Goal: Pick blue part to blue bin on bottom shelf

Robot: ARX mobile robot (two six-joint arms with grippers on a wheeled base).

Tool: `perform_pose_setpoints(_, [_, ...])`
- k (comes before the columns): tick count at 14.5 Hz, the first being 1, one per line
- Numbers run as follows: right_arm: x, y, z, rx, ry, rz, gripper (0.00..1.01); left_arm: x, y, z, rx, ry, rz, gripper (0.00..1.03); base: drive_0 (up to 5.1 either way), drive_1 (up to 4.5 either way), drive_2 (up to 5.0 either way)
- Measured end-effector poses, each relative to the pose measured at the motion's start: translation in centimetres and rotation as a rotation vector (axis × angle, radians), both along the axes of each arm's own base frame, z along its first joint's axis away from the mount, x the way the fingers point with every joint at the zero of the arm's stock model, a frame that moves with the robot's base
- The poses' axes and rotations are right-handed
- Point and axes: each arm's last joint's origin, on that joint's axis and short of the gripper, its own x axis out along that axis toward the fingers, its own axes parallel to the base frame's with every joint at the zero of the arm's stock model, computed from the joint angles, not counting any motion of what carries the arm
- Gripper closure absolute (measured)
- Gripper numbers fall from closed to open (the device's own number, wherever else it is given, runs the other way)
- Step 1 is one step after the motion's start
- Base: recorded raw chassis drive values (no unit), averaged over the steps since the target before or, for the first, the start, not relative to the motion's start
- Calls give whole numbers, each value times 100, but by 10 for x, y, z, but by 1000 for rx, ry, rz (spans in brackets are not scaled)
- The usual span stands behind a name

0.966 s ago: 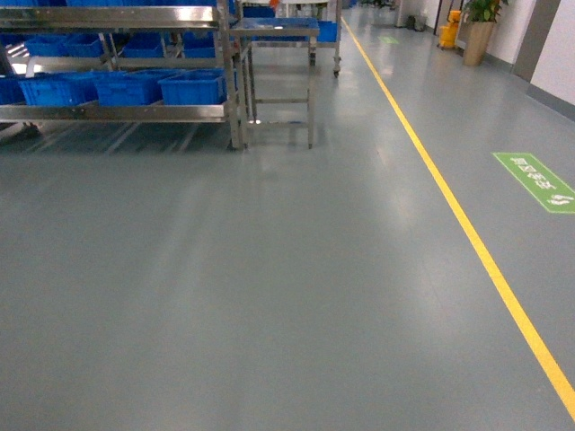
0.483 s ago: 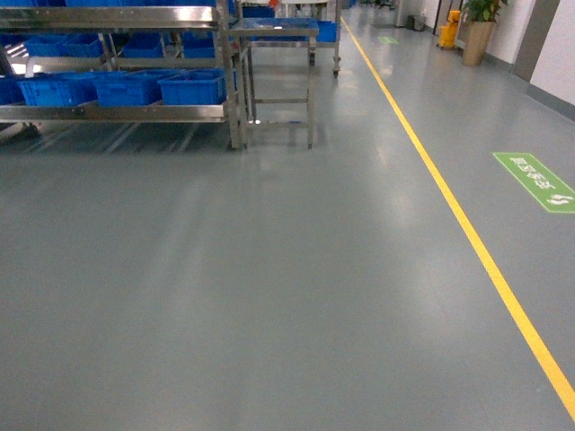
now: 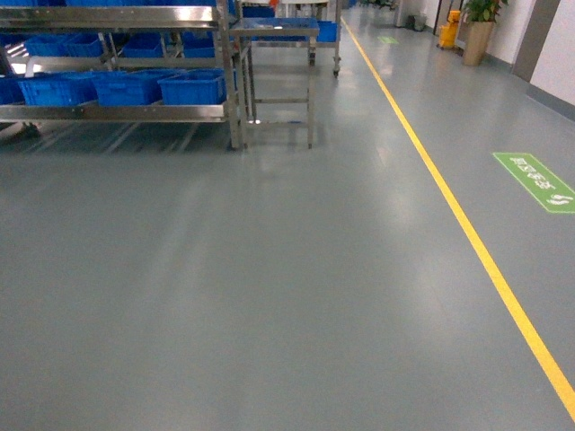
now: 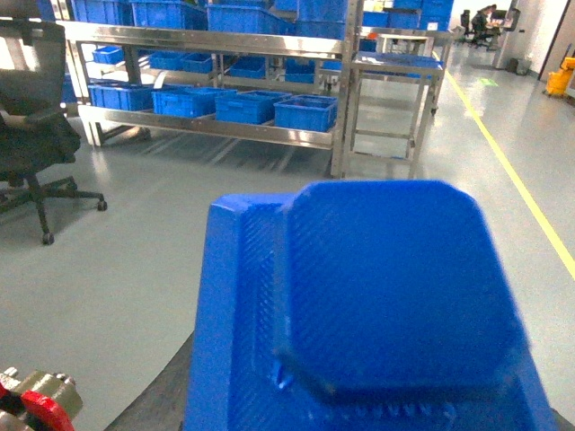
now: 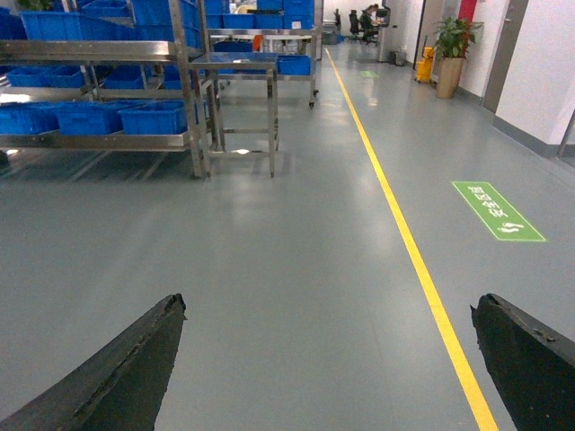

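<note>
Left wrist view is showing the blue part filling the foreground, probably clamped by the left gripper, though its fingers are lying mostly hidden. Right gripper is hanging spread wide over grey floor. Blue bins are sitting on the bottom shelf, close together.

The blue part fills the left wrist view, a ribbed plastic block with a raised, chamfered octagonal face. Far off, blue bins stand in a row on the steel rack's bottom shelf.
</note>
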Motion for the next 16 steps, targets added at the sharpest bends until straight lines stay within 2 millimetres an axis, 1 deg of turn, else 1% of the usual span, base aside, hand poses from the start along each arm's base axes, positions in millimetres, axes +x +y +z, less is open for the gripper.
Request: perform_pose_setpoints(16, [0,0,0,0,0,0,3,0,0,0,0,0,0,60,0,0,0])
